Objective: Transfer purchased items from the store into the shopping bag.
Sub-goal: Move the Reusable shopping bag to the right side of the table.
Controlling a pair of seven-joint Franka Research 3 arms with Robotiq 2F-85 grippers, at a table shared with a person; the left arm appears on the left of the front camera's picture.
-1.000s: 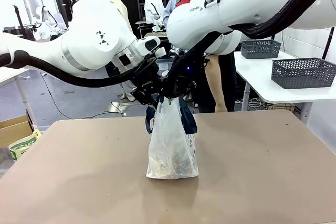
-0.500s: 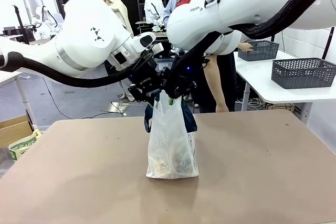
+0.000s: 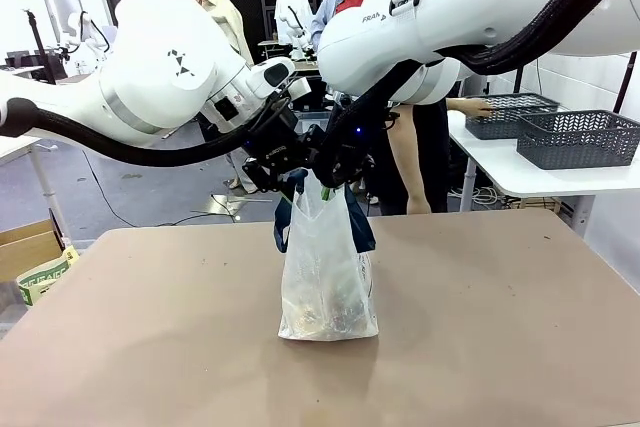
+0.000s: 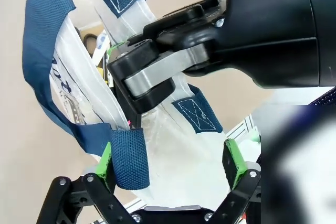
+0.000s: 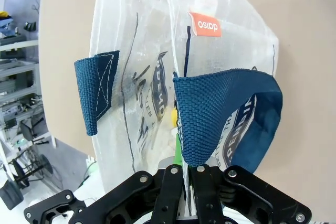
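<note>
**A:** Our right gripper [image 5: 186, 174] is pinched tight on the thin rim of the shopping bag [image 5: 152, 51]. A navy strap handle [image 5: 210, 114] folds over just ahead of its fingers.

**B:** Our left gripper [image 4: 170, 163] stands wide with nothing clamped. One green pad [image 4: 106, 161] touches a handle loop [image 4: 128, 156].

**A:** We judge the film soft, slippery and quick to crumple, and it may stretch or tear under load. The woven straps look tougher and grippier, so we'd take hold there.

**B:** Agreed. The bag hangs below both grippers with its base on the brown table [image 3: 150, 327]. It is translucent white with navy oval print and an orange tag [image 5: 206, 25], and pale contents bulge low. We'd guess it has some weight.
</note>
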